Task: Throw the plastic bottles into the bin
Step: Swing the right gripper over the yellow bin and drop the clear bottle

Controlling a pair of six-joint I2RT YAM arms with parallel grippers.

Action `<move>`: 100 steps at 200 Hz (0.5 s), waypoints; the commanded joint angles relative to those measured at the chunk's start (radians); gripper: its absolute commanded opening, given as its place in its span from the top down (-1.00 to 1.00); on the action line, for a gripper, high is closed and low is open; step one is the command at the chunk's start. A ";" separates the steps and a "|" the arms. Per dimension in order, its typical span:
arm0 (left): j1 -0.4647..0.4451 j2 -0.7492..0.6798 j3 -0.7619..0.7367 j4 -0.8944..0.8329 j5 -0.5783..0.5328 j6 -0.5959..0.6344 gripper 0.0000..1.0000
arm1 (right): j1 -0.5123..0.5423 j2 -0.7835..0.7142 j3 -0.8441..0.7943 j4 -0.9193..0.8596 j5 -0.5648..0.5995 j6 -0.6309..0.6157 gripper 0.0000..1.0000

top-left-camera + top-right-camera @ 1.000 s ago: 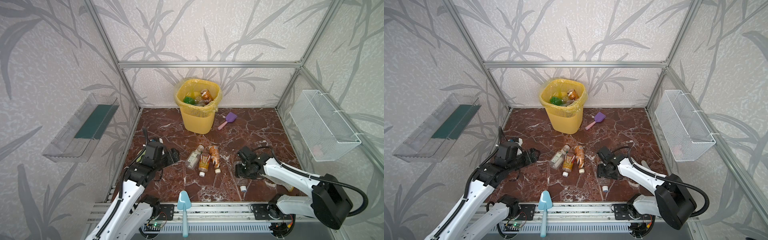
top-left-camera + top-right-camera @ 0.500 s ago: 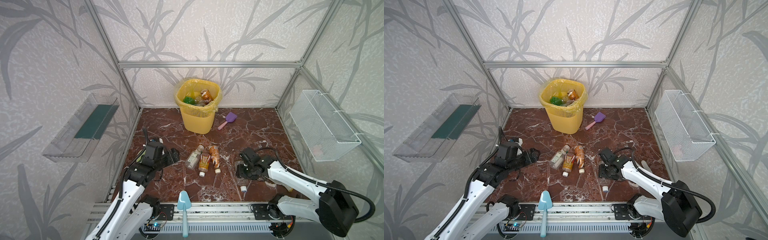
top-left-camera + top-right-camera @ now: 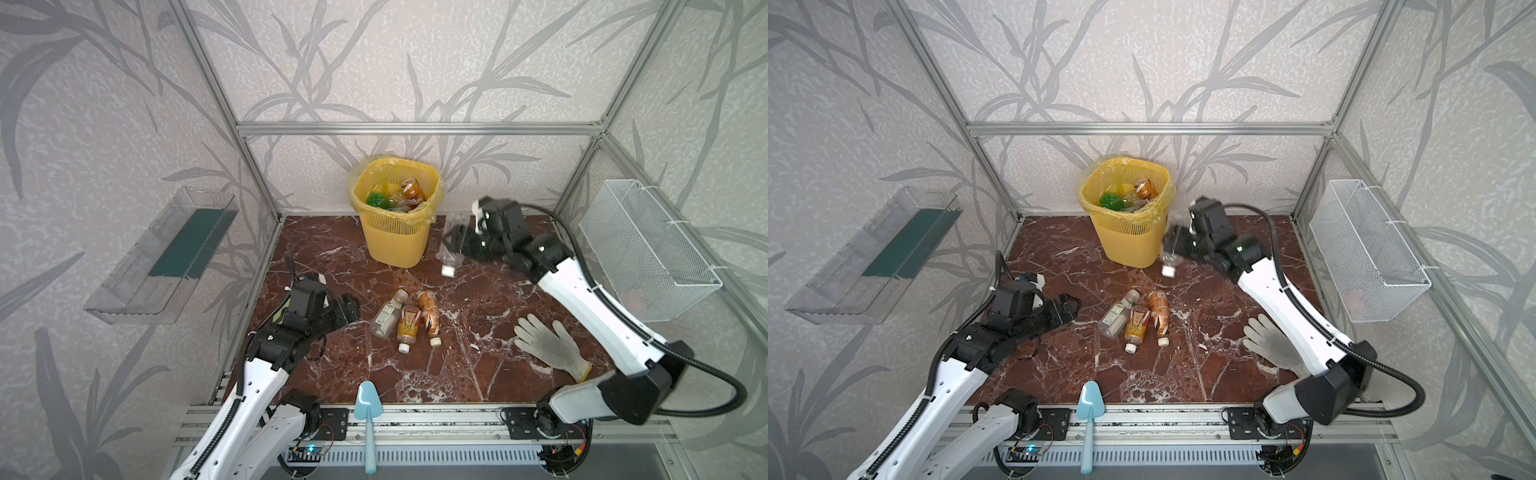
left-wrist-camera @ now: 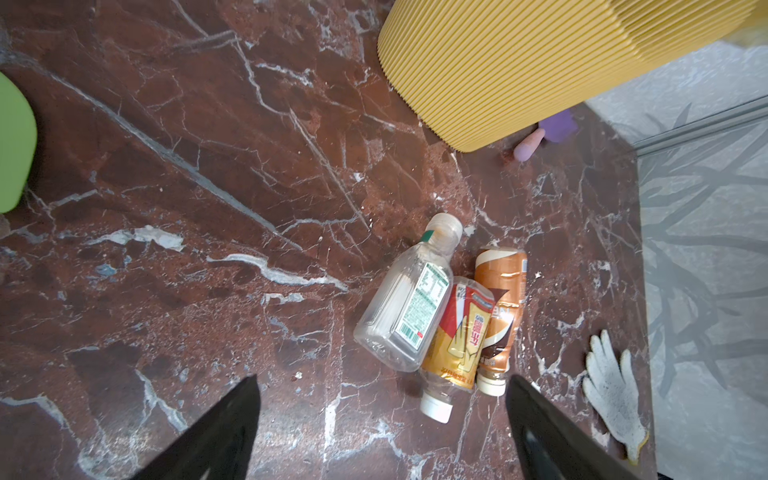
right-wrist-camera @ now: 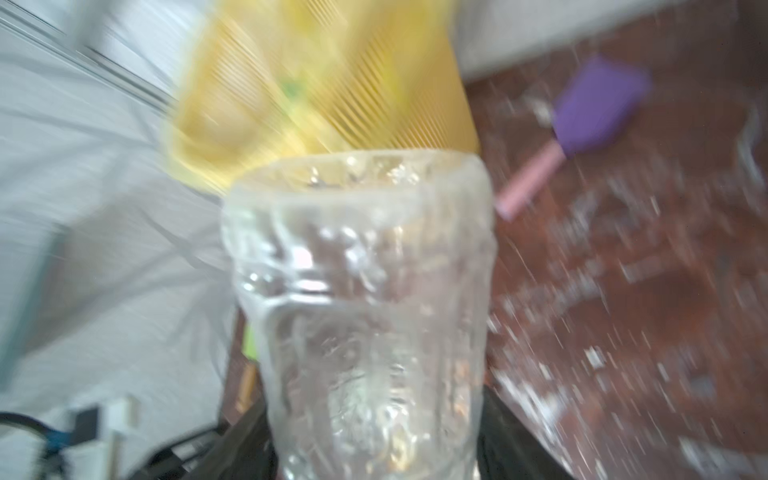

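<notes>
No text can be read in full. 3 bottles lie side by side at mid-floor. The clear bottle (image 4: pixel 405 307) carries a white-and-green label with a printed table and a barcode, its wording too small to read. The gold-and-red bottle (image 4: pixel 457 336) shows Chinese characters that cannot be made out. The brown bottle (image 4: pixel 500 299) shows pale letters, partly hidden. The crushed clear bottle (image 5: pixel 361 316) is blurred, with nothing readable.

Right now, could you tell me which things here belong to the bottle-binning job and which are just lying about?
Job: yellow bin; clear bottle in the right gripper; three floor bottles; bottles already in the bin.
Lying about: white glove; blue shovel; purple shovel; wire basket; clear tray.
</notes>
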 commanded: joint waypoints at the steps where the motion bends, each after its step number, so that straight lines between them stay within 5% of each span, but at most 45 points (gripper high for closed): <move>1: 0.005 -0.003 0.097 -0.026 -0.006 -0.010 -0.84 | 0.001 0.299 0.636 -0.175 0.008 -0.052 -0.60; 26: 0.006 -0.013 0.134 -0.041 -0.024 0.002 -0.84 | -0.031 0.714 1.343 -0.521 -0.039 -0.003 -0.79; 57: 0.006 -0.028 0.102 -0.045 -0.028 0.010 -0.84 | -0.011 0.451 0.832 -0.455 0.017 -0.046 -0.86; 85: 0.006 -0.054 0.052 -0.041 -0.027 0.010 -0.84 | -0.007 0.016 0.029 0.002 0.090 -0.026 -0.79; 100: 0.007 -0.065 0.021 -0.033 -0.030 0.008 -0.84 | -0.024 -0.135 -0.219 0.071 0.105 0.004 -0.73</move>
